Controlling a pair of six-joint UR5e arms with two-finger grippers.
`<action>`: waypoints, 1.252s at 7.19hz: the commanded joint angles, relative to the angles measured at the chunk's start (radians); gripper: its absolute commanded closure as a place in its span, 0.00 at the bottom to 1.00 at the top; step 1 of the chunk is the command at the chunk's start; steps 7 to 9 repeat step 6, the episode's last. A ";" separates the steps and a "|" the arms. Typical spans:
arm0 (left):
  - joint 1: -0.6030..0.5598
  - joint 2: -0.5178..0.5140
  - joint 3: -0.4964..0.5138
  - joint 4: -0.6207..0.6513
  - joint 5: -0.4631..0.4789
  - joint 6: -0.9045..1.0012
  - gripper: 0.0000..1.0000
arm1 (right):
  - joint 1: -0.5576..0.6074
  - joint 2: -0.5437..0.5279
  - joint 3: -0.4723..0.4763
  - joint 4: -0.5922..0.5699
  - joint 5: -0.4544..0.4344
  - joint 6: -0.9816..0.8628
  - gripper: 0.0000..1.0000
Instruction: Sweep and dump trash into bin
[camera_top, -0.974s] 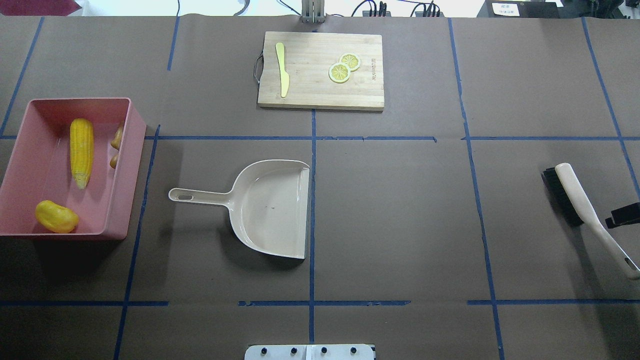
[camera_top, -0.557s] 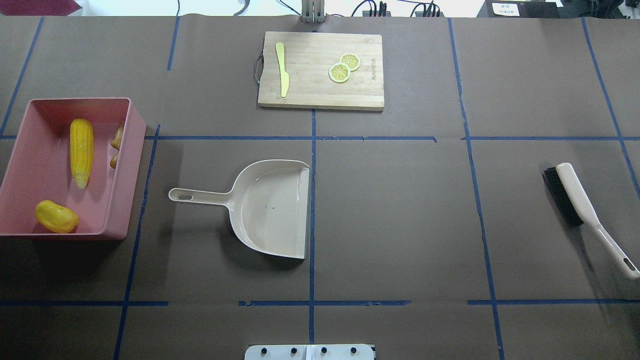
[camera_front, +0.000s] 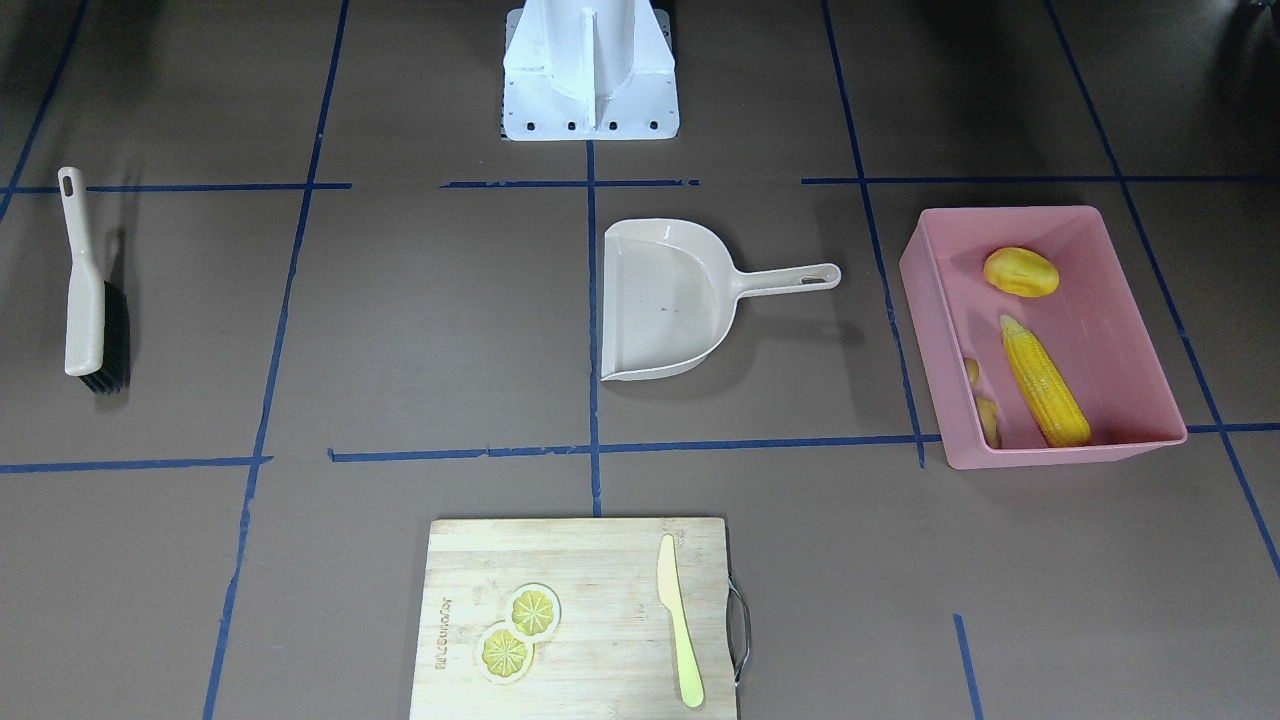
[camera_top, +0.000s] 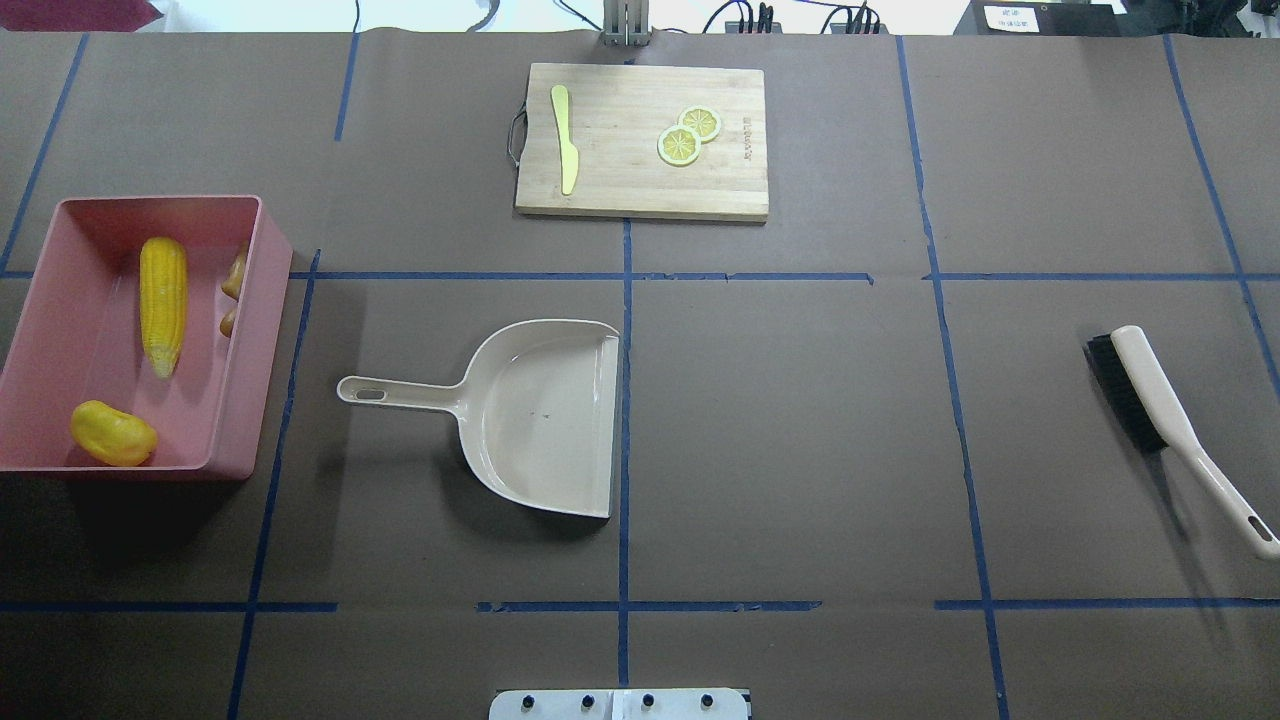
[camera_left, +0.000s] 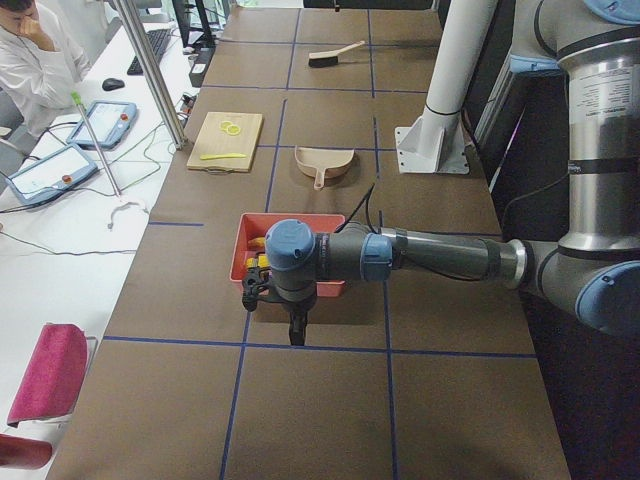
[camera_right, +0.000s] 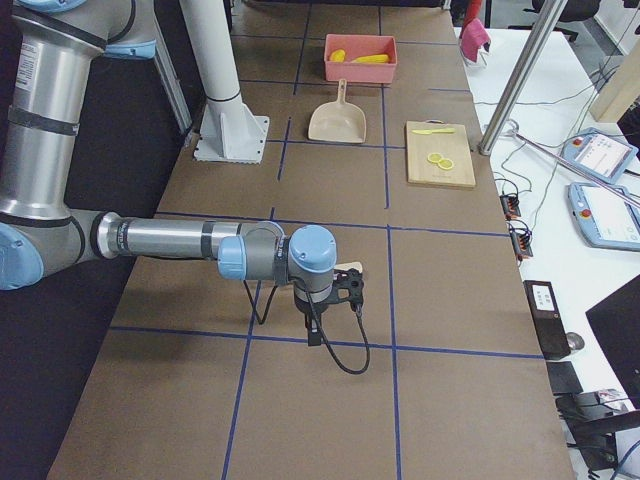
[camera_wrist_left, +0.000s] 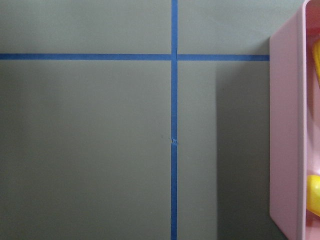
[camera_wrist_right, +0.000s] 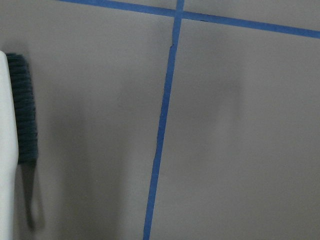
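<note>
Corn (camera_top: 163, 305), potato (camera_top: 113, 433) and ginger (camera_top: 236, 272) lie in the bin (camera_top: 262, 340) at nine o'clock, dustpan (camera_top: 540, 420) centre, brush (camera_top: 1150, 390) at three; left gripper (camera_left: 297, 338) and right gripper (camera_right: 313, 338), jaws: cannot tell

The ginger root (camera_top: 236, 275) is mostly tucked behind the wall of the bin (camera_top: 256, 350). The left gripper (camera_left: 297, 326) and right gripper (camera_right: 314, 333) only show side-on, too small to read the jaws.

My table (camera_top: 800, 450) wears matt brown paper crossed with blue tape (camera_top: 625, 560). The bin (camera_top: 265, 350) is smooth pink plastic, the dustpan (camera_top: 540, 420) glossy beige plastic. The cutting board (camera_top: 620, 130) shows pale wood grain; my brush (camera_top: 1160, 405) pairs dark bristles with a smooth cream plastic handle.
</note>
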 joint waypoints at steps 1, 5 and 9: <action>0.000 0.005 -0.005 0.000 0.001 0.000 0.00 | 0.009 0.005 -0.018 -0.004 -0.002 -0.005 0.00; 0.000 0.005 -0.006 -0.001 -0.001 0.000 0.00 | 0.007 0.008 -0.017 -0.002 0.000 0.048 0.00; 0.000 0.005 -0.005 0.000 0.001 0.000 0.00 | 0.007 0.008 -0.017 -0.001 0.000 0.047 0.00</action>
